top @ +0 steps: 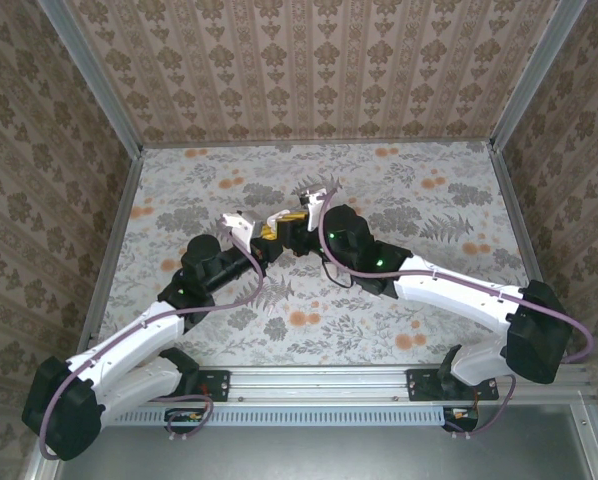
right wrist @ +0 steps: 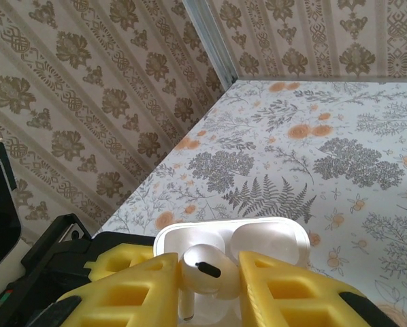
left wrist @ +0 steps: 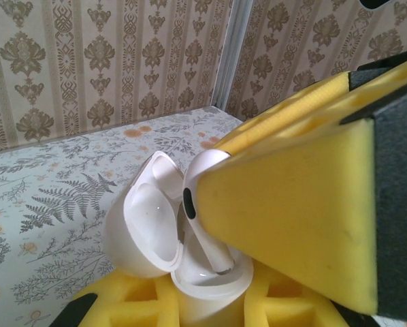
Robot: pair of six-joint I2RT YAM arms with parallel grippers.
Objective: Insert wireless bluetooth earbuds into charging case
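Observation:
My left gripper [left wrist: 207,304] is shut on the white charging case [left wrist: 214,289], gripping its body between yellow foam pads [left wrist: 125,300]. The lid [left wrist: 145,225] is flipped open to the left. A white earbud [left wrist: 205,218] is pinched in my right gripper [right wrist: 207,281], which is shut on it. The stem points down and its tip sits inside the case's opening. In the right wrist view the earbud [right wrist: 205,269] shows between the two yellow pads [right wrist: 292,293], with the open case [right wrist: 271,238] just behind it. From above, both grippers [top: 251,232] [top: 297,218] meet over the table's middle.
The floral tabletop [top: 429,200] stretches out around the arms. Patterned walls enclose it at the back and on both sides, with metal corner posts [left wrist: 234,48]. Both arm bases are fixed to the rail at the near edge [top: 319,385].

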